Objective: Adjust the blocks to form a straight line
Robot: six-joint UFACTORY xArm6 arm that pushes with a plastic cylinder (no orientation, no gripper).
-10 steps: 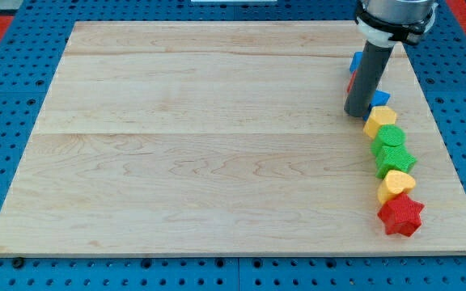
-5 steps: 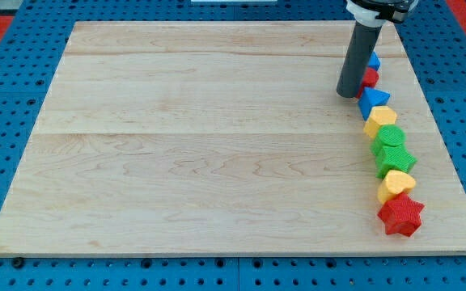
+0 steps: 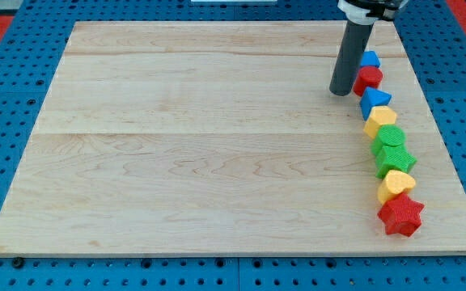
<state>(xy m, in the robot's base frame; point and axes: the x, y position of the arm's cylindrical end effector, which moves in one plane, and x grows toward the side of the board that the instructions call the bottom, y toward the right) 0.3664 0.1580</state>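
Up at the view's top right, the dark rod comes down nearly upright, leaning just a bit, and my tip [image 3: 342, 93] sits on the wooden counter [image 3: 201, 145] just left of the small red block [image 3: 368, 79]. No end effector on this arm, just the rod, so nothing to open or close. Blocks run down the right side in a slightly curved column: blue block [image 3: 370, 59], the red one, blue triangle-ish block [image 3: 374, 101], yellow block [image 3: 380, 121], green block [image 3: 389, 137], green star [image 3: 396, 160], yellow block [image 3: 396, 185], red star [image 3: 400, 215]. Blue pegboard [image 3: 6, 145] surrounds the counter.
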